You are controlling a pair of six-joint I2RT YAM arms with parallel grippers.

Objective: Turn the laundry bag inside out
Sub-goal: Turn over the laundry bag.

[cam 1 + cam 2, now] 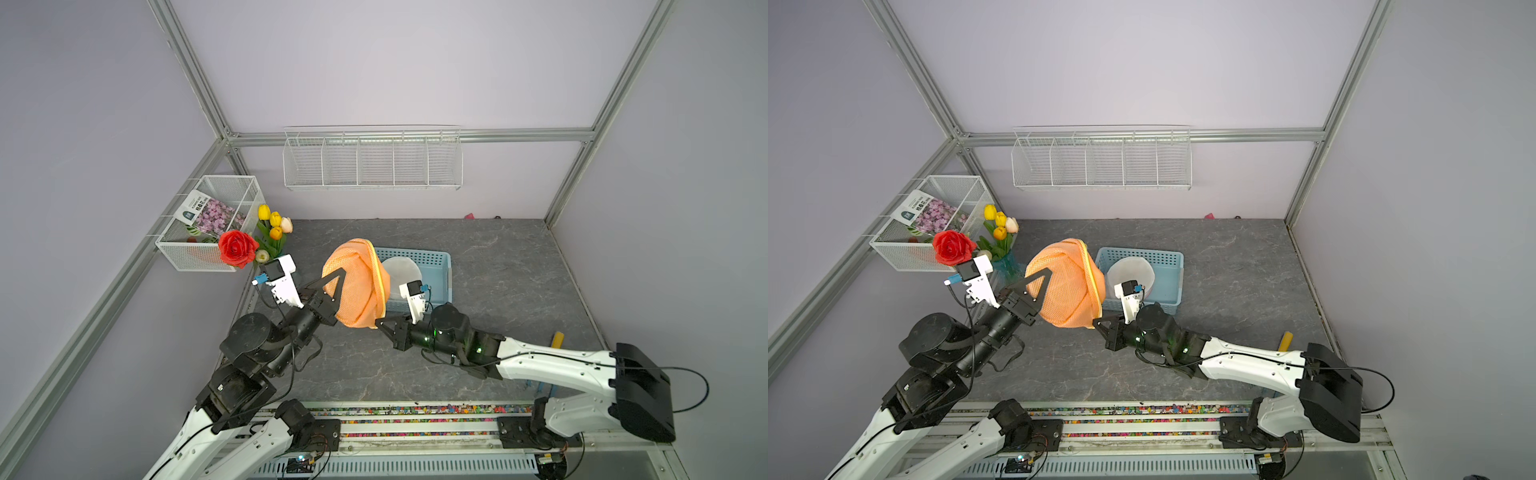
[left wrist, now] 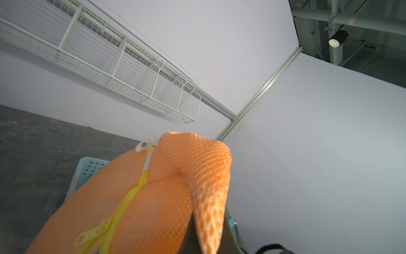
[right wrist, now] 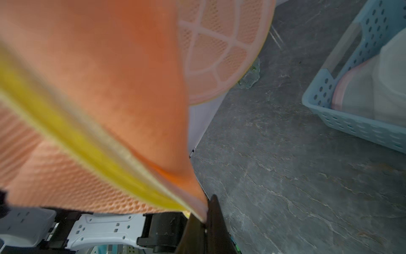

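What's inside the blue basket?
A pale round thing with a pinkish edge lies in the blue basket. The orange laundry bag and the right arm's camera cover part of it, so the rest is hidden.

A: The table [image 1: 498, 266]?
B: Grey, marbled. Blue basket [image 1: 428, 257] approx. mid, glass vase [image 1: 1009, 266] w/ tulips [image 1: 274, 224] on left side.
A: Anything else?
B: Yellow stick [image 1: 557, 338] nr right edge — small pink bit [image 1: 468, 216] by back wall.
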